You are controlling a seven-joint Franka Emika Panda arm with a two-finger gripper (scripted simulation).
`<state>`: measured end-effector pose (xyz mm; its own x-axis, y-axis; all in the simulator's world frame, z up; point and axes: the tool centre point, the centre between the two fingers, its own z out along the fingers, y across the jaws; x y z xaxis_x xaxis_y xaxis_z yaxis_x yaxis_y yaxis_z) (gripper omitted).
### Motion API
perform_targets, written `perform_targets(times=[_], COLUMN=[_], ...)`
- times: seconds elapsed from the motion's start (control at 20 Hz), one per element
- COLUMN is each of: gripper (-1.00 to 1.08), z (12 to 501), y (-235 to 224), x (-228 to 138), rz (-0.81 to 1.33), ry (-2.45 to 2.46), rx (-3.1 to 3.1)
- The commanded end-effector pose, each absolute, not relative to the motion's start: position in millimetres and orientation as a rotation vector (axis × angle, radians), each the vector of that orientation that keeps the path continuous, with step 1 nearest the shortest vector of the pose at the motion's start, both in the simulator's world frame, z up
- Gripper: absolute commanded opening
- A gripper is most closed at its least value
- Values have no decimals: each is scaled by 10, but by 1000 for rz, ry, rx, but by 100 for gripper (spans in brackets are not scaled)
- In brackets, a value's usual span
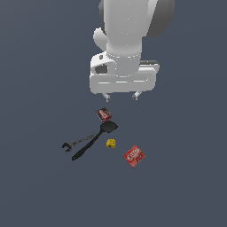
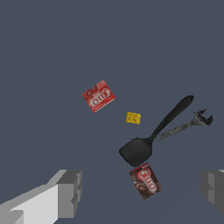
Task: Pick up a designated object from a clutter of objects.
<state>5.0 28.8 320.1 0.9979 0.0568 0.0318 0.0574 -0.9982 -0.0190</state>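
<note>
Flat slate-blue ground (image 1: 40, 190) is being shown under everything, unbroken to the edges of both views. Above it the gripper (image 1: 120, 96) is being held in the air on the white Panda arm (image 1: 128, 26), its two short fingertips (image 1: 106, 96) being pointed downward with a clear gap kept between them; in the wrist view the grey finger pads (image 2: 70, 192) are being seen far apart at either side, with nothing being pinched. Nearest the gripper, just below it in the exterior view and apart from it, the dark red box (image 1: 104, 115) is being seen lying on the ground, white lettering on its top face; in the wrist view it (image 2: 146, 180) is being framed between the two pads, slightly tilted. Just beside the box, the blade of the black spatula (image 1: 95, 139) is being seen almost touching it, whether in contact cannot be told, with the handle being stretched away toward the exterior view's left. Alongside that handle the dark metal wrench (image 1: 76, 143) is being seen lying, its open jaw end farthest from the box. Near the spatula's blade, on its other side, the tiny yellow cube (image 1: 111, 143) is being seen lying alone. Farthest out, toward the exterior view's right, the bright red packet (image 1: 134, 156) is being seen lying flat, well apart from the box.
</note>
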Motion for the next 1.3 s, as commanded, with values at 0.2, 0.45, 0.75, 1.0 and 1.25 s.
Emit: perform_targets(times=[0.2, 0.45, 0.75, 1.0, 1.25], gripper=[100, 100, 100, 100, 100], z=[3211, 3242, 3221, 3077, 2811], y=[267, 217, 210, 162, 72], x=[86, 174, 171, 143, 75], rz=[-55, -71, -71, -69, -65], ry=[-74, -36, -41, -76, -144], rx=[-3116, -3105, -3105, -3106, -3107])
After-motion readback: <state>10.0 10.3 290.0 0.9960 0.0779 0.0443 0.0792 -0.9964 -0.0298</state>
